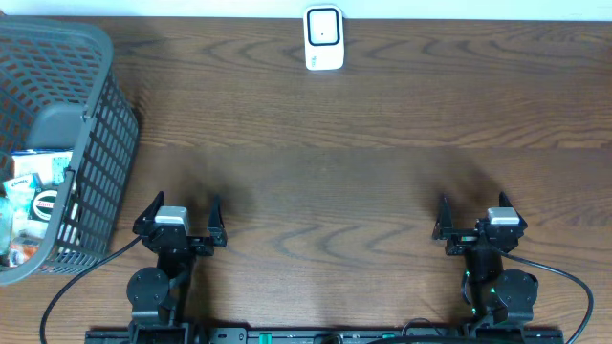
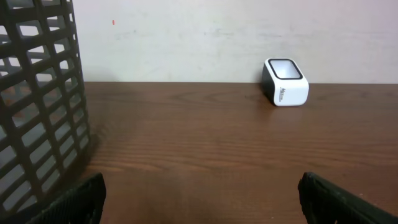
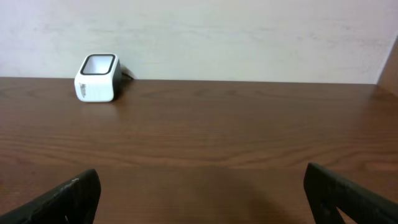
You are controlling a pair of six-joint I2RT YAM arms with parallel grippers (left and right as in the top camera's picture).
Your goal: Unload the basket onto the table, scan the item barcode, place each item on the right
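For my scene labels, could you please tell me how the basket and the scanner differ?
The basket is grey, latticed and large; the scanner is white, solid and small. The basket sits at the left edge, the scanner at the far edge. Both rest on the table.

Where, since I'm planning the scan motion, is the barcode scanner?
In the overhead view the scanner stands at the far edge of the table, near the middle, by the wall and well right of the grey basket.

Mock shop checkout: barcode scanner, grey shopping basket.
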